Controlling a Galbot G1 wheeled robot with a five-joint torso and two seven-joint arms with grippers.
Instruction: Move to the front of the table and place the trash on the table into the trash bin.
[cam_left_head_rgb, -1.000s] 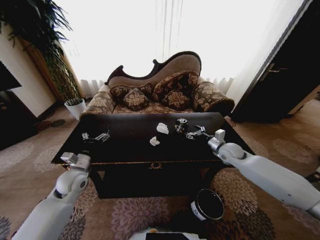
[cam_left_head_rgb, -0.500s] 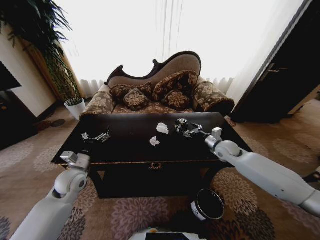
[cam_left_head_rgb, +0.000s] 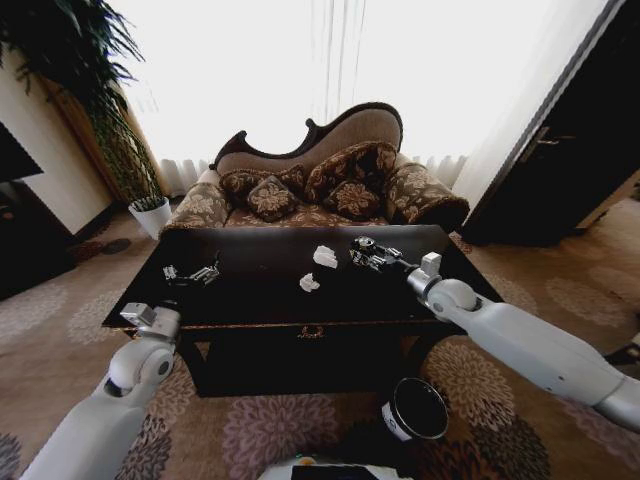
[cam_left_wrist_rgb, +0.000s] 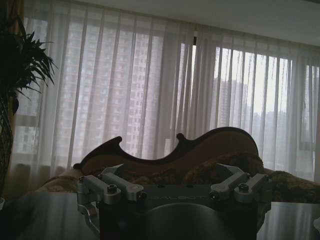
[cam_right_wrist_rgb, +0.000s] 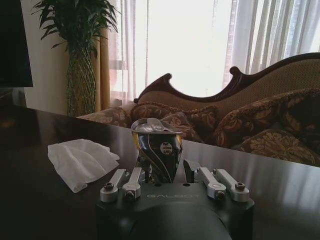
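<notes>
Right tool closing on black drink can on tabletop, paper wad at 9 o'clock; left tool open, empty.

On the dark table lie two crumpled white paper wads, both off to one side of the right gripper, and one black drink can between its fingers. One black trash bin stands on the carpet. Two grippers reach over the table, the left gripper being the second.
</notes>
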